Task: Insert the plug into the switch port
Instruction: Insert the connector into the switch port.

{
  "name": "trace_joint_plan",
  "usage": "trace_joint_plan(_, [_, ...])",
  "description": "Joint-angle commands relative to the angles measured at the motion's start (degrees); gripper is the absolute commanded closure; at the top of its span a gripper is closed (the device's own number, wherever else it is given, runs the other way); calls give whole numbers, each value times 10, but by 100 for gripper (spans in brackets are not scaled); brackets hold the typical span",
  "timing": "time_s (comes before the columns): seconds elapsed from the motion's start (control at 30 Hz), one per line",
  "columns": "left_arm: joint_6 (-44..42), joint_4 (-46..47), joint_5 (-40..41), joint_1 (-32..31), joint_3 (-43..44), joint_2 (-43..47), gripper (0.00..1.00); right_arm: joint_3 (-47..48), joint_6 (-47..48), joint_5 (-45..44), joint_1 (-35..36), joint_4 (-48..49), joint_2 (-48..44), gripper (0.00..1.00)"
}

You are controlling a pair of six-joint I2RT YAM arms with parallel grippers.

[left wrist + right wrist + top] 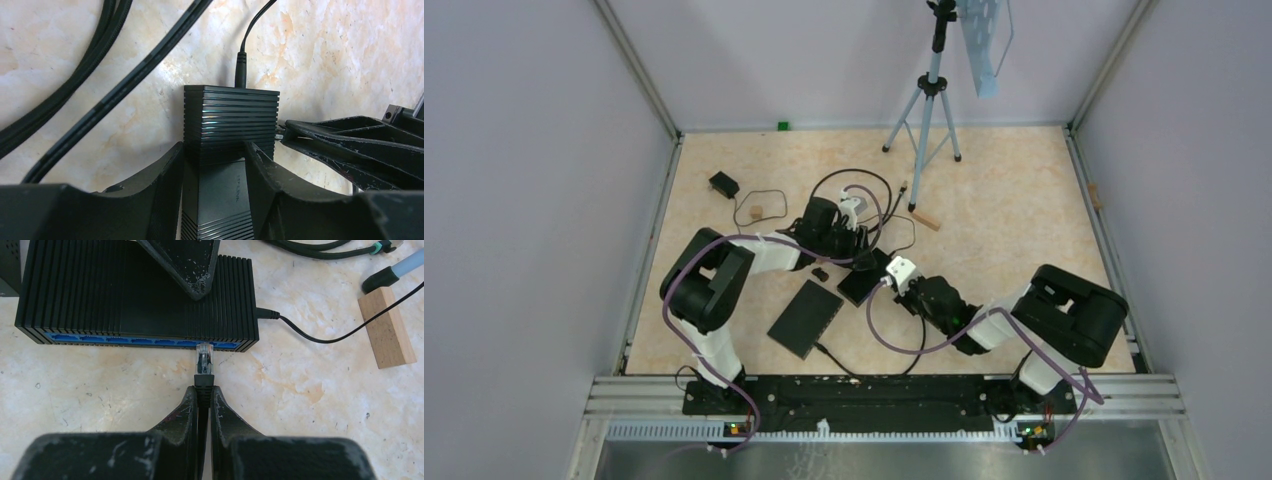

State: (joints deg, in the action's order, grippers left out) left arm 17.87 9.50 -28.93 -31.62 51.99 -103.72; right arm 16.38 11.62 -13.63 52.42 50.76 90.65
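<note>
The right gripper (204, 391) is closed on the black boot of the clear-tipped network plug (204, 356), which projects straight ahead of the fingertips. The plug's long axis runs in line with the gripper and square to the blue port row (140, 339) on the near face of the black ribbed switch box (100, 295). The clear tip meets the mouth of a port towards the right end of that row; whether it is latched cannot be told. Judgement: the coming move is a short straight push forward along that axis, with no sideways correction apparent. The left gripper (214, 157) clamps the black ribbed switch box across its body from the far side, bracing it against such a push. A thin black power lead (300, 332) leaves the box's right end, and a pale wooden block (387, 327) lies well to the right, apart from the work
</note>
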Motion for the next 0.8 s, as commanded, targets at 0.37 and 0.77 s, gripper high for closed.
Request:
trace_joint_plan(0.37, [-38,-18,-34,-29,8,-30,49,54,80,0,-2,1,0,100])
trace_joint_plan(0.77, [-46,-22,-37,-29,9,-26,49,75,110,-25,-2,-27,7,100])
